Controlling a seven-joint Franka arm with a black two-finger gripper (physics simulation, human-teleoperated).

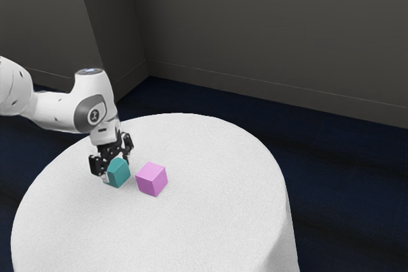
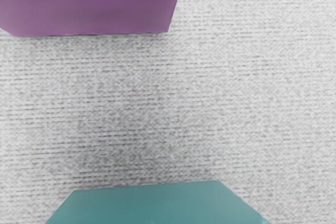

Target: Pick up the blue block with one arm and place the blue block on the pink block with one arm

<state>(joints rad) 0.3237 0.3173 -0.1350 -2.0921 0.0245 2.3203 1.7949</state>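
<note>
On the table (image 1: 223,176), gripper (image 1: 113,161) at blue block (image 1: 118,174) — pink block (image 1: 151,179) beside

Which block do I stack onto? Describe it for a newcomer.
Start at the round white cloth-covered table. Toward the exterior view's left on it sit two small cubes, close but apart. Yours is the pink matte cube, on the exterior view's right of the teal-blue matte cube.

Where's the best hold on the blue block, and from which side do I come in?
I'd take the blue block by two opposite upright faces, coming straight down from above. It sits flat on the table, a plain cube, and a strip of bare cloth separates it from the pink block.
</note>
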